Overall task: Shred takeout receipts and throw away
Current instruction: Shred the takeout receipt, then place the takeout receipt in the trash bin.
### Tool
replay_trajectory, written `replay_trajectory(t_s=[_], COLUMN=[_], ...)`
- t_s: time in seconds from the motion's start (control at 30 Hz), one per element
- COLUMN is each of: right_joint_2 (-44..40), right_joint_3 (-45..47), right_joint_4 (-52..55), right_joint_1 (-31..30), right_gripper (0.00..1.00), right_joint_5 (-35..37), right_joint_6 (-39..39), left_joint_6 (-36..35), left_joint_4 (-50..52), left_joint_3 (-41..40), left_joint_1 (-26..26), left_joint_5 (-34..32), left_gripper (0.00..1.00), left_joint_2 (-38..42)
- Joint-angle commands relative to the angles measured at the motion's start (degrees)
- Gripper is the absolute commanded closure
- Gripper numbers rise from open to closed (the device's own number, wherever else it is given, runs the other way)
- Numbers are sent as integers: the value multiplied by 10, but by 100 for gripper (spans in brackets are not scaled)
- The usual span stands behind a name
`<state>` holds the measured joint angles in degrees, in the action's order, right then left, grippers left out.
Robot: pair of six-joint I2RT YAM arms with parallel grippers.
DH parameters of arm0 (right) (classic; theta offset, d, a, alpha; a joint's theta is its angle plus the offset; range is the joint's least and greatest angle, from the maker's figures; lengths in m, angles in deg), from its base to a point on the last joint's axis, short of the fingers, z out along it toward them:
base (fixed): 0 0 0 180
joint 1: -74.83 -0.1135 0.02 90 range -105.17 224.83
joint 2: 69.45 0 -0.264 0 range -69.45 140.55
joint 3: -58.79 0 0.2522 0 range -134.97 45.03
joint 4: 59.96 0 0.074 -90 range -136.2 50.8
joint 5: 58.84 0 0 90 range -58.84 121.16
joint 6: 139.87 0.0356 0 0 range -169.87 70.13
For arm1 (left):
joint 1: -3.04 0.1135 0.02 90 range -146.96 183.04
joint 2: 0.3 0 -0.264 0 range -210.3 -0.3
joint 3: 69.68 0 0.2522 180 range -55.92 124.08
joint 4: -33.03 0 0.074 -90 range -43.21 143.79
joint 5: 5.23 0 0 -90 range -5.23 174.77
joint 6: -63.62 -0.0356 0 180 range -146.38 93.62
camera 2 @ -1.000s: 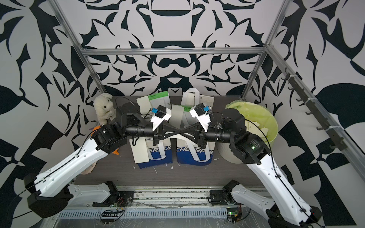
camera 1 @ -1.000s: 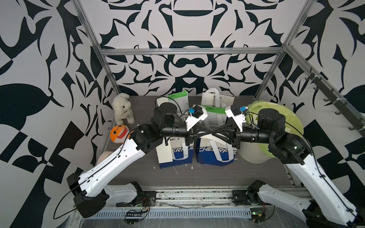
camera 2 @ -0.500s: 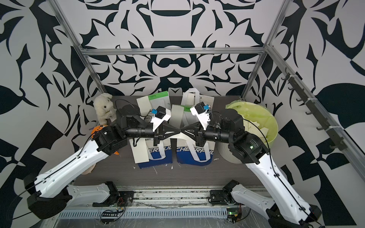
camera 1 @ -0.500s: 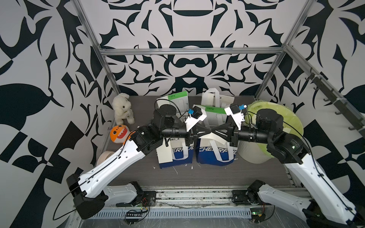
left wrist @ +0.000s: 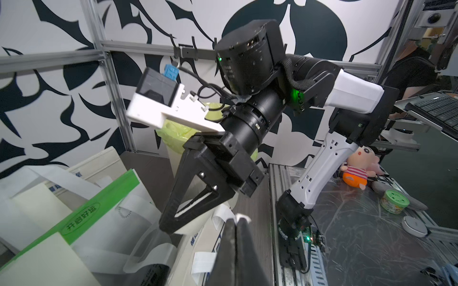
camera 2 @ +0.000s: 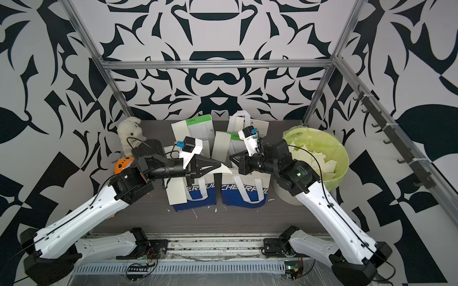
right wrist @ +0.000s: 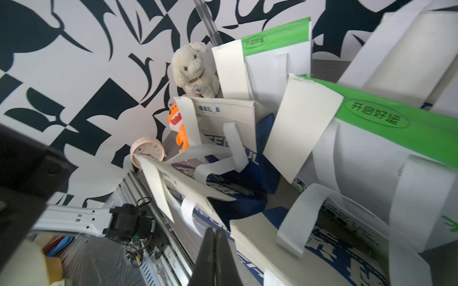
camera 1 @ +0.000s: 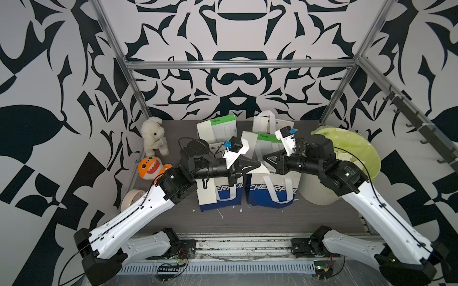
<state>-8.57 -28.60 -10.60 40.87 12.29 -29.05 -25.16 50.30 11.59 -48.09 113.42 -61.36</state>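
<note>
My left gripper (camera 1: 259, 164) (left wrist: 236, 222) is shut on a small torn piece of receipt (camera 2: 226, 170), which droops from its tips above the two front bags. Facing it a short gap away, my right gripper (camera 1: 264, 158) (right wrist: 214, 231) is shut, and its wrist view shows no paper at the tips. Whole cream receipts hang on the bags: one on the front left bag (camera 1: 207, 195), one on the back green bag (camera 1: 204, 132), one on the middle green bag (right wrist: 302, 126). Torn pieces (camera 2: 319, 158) lie in the lime-lined bin (camera 1: 366, 158) at the right.
Two blue-and-white bags (camera 1: 223, 198) (camera 1: 270, 195) stand in front, green-topped bags (camera 1: 223, 123) behind. At the left are a white plush dog (camera 1: 153, 138), an orange plush (camera 1: 151, 168) and a cream clock (camera 1: 130, 198). Small paper scraps (camera 1: 218, 213) lie on the table before the bags.
The two grippers, meeting tip to tip a second ago, have drawn apart. My right arm has come down a little. The left gripper keeps its torn piece.
</note>
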Motion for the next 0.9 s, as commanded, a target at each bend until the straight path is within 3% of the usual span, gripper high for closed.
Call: replay_trajectory(t_s=[0.0, 0.2, 0.47, 0.57, 0.7, 0.73, 0.77, 0.8, 0.87], right_joint_2=[7, 18, 29, 29, 26, 27, 30, 34, 52], right_joint_3=[-39, -118, -215, -200, -157, -147, -141, -141, -153], right_joint_4=[37, 123, 210, 223, 223, 226, 231, 239, 264], right_joint_1=[2, 22, 136, 198, 266, 280, 295, 305, 315], right_gripper=[100, 100, 100, 100, 100, 86, 60, 43, 27], right_joint_5=[78, 217, 437, 465, 451, 436, 406, 374, 336], right_joint_6=[-15, -48, -112, -129, -132, -129, -129, -127, -114], left_joint_6=[11, 19, 27, 33, 34, 34, 34, 33, 33], left_joint_4=[-54, -61, -43, -32, -25, -25, -25, -25, -21], left_joint_3=[-22, -34, -24, -17, -15, -15, -15, -15, -13], left_joint_1=[-2, -2, -2, -2, -3, -3, -3, -3, -3], left_joint_5=[-33, -67, -72, -68, -61, -60, -60, -60, -61], left_gripper=[100, 100, 100, 100, 100, 100, 100, 100, 100], left_joint_2=[30, 53, 38, 24, 11, 8, 7, 6, 5])
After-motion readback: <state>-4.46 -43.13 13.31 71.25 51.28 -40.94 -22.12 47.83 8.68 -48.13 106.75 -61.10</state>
